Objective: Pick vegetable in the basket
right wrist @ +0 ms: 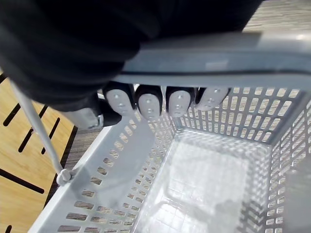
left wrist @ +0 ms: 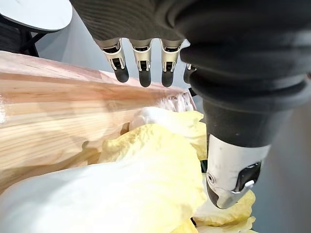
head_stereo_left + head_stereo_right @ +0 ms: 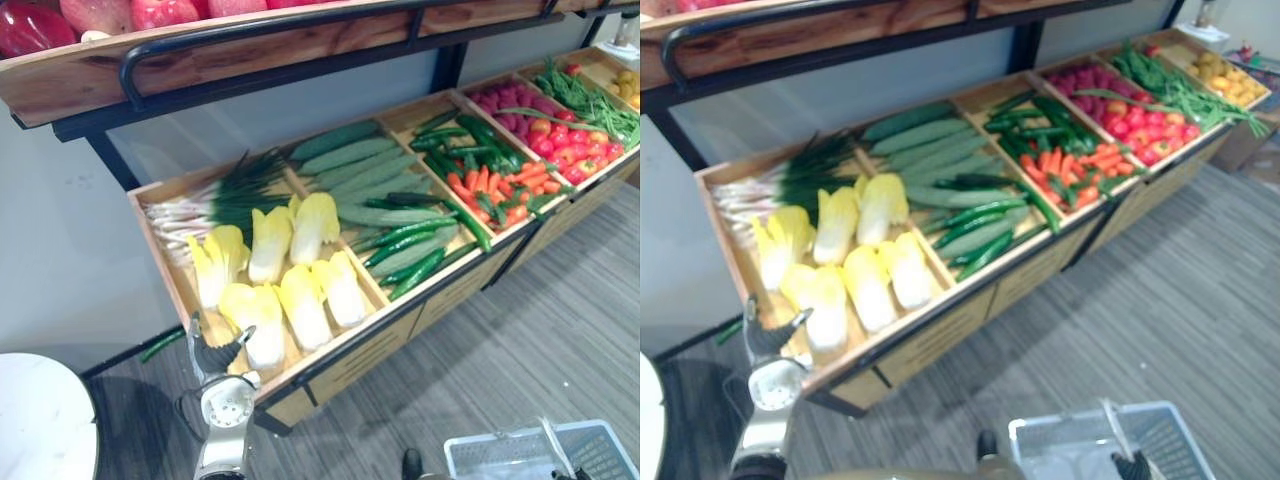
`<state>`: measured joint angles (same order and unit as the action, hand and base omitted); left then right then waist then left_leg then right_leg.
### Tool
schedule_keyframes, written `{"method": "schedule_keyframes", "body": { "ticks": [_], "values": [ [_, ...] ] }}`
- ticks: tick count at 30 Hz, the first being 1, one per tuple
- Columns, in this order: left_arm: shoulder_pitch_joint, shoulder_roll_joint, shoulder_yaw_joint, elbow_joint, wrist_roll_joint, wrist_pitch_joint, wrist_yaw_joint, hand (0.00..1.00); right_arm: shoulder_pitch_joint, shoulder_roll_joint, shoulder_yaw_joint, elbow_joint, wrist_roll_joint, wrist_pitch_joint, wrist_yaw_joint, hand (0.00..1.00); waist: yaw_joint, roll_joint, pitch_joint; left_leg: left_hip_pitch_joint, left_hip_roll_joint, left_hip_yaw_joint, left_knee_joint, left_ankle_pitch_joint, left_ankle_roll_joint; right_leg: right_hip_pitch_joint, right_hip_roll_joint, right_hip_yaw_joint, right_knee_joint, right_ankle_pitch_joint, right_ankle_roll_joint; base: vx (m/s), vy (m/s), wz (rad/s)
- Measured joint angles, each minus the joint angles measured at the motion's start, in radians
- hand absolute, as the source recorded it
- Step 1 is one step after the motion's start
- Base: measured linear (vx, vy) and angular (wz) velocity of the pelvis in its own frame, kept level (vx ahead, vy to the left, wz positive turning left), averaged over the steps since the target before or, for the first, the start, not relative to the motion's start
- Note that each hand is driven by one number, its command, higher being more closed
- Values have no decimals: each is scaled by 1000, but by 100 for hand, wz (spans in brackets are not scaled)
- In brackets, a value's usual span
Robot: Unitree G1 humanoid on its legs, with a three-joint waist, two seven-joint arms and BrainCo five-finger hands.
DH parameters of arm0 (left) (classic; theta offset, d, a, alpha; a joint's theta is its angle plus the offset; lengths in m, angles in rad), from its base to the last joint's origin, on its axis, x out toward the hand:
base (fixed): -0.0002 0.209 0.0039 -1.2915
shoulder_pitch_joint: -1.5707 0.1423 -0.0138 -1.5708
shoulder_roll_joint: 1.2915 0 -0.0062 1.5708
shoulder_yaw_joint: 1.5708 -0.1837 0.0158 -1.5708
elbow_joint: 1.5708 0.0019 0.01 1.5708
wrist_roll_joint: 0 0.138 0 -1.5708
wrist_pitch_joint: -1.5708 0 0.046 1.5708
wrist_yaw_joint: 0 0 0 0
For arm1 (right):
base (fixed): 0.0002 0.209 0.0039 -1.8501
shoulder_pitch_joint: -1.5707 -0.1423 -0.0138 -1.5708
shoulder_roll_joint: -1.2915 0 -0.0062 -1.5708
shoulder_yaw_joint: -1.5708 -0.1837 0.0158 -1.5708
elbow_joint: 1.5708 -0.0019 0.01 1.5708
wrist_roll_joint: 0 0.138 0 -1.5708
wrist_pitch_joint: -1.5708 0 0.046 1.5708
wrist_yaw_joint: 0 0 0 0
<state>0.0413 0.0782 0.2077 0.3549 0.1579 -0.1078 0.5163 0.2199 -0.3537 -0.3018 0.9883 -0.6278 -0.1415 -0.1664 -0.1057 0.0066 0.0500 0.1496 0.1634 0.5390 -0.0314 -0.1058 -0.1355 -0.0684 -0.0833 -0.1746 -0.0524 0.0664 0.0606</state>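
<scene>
**Soft cabbage under an open left hand**

Head views: The left hand [image 3: 218,350] hovers at the front corner of the wooden crate [image 3: 165,186], right over the nearest cabbage [image 3: 258,325]. It is packed in with other cabbages [image 3: 305,305], so room is tight. The floor in front is open. The basket [image 3: 500,440] waits low on the right.

Left wrist view: The fingers [image 2: 142,65] are straight and the thumb [image 2: 232,174] stands apart, holding nothing. The cabbage looks light, soft and leafy, and its leaves could tear. I think the firm white end is the best place to hold. The crate wall [image 2: 43,111] is just beside, so lift straight up.

Right wrist view: The right hand [image 1: 146,104] curls round the handle [image 1: 223,60]. The basket is empty.
</scene>
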Motion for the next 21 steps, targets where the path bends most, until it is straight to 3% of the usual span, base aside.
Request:
{"method": "schedule_keyframes", "body": {
  "ticks": [12, 21],
  "values": [
    [2, -10, -5, 71, -22, 12, 0, 0, -2, 0, 8, 0, 0, 7, -6, 100, -1, 20, 19, 10, 7, 41, 10, -18, -9, -14, 16, 45, -1, 5, -2, -36, -39, -11],
    [-1, -8, -30, 192, -22, 26, -18, 0, -4, 0, 42, 1, 1, 7, -25, 100, -2, 20, 21, 11, 6, 54, 16, -19, -10, -16, 18, 63, -17, 11, -3, -39, -53, -7]
  ]
}}
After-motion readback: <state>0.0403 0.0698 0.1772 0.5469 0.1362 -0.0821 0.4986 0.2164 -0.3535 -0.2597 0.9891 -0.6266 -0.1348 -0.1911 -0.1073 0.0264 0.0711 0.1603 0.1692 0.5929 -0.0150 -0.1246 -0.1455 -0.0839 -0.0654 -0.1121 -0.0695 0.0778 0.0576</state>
